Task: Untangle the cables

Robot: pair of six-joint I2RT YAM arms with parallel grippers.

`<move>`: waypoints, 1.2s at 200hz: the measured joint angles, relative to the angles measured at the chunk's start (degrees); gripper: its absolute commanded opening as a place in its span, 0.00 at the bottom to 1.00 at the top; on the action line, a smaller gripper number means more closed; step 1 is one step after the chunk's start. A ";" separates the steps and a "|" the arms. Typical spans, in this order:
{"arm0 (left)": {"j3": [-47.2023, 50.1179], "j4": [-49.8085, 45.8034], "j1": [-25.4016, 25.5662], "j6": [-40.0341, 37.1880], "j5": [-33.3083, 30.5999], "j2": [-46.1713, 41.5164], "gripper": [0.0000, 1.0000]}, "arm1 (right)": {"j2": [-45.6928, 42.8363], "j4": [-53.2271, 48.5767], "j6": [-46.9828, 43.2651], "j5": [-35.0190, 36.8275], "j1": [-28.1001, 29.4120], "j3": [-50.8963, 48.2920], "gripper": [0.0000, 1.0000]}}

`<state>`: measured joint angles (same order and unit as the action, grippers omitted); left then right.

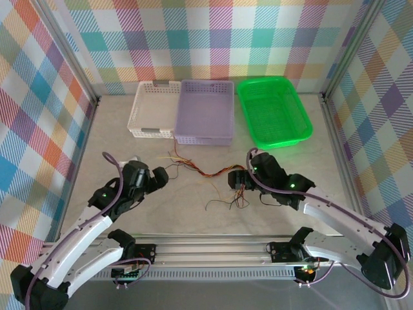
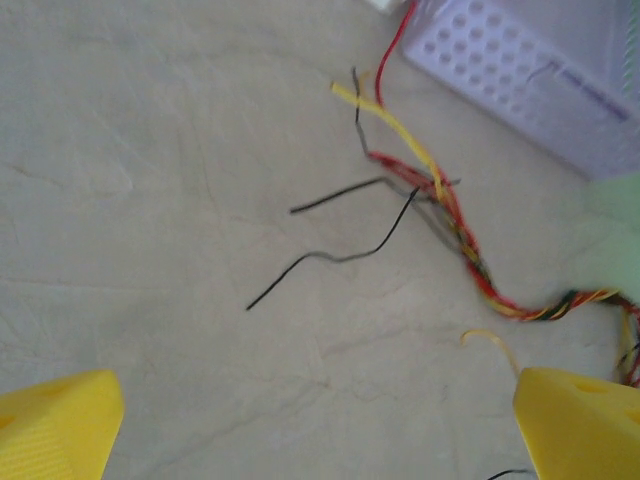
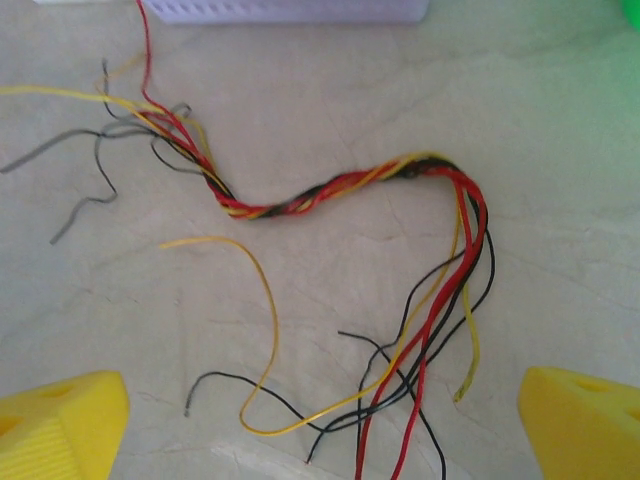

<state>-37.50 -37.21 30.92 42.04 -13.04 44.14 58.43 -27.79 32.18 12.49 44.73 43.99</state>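
Pale marbled table [image 1: 116, 139] boxed in by loud plaid walls [image 1: 258, 39], with a white basket [image 1: 153, 106], purple basket [image 1: 205, 106] and green basket [image 1: 274, 110] along the back. The cables [image 1: 205, 172] lie in a twisted red-yellow-black bunch on the bare table, just in front of the purple basket and between the arms. Left gripper [image 2: 320, 425] and right gripper [image 3: 320, 420] are both spread wide and holding nothing, the right over one lot of loose ends, the left just short of the stray black ones.

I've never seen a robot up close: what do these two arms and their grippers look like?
The left arm and right arm have white shells, black joints, small green lights and thick purple cables looping alongside. Their fingers are yellow wedges.
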 measured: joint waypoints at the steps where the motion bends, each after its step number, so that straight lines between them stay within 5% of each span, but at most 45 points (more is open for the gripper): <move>1: 0.11 0.02 0.11 0.02 -0.04 0.02 1.00 | 0.09 -0.02 0.00 0.04 0.04 0.00 1.00; 141: 5.22 6.95 8.11 5.11 0.11 5.57 0.98 | 16.22 -5.66 5.44 6.67 2.91 3.85 1.00; 240: 5.20 9.16 11.89 5.11 -0.11 8.83 0.97 | 28.94 -2.58 -1.44 0.66 -9.42 10.47 0.92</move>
<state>-32.29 -28.05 42.81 47.16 -13.15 52.97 87.37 -30.37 30.74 13.15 35.31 54.46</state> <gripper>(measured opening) 0.976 0.930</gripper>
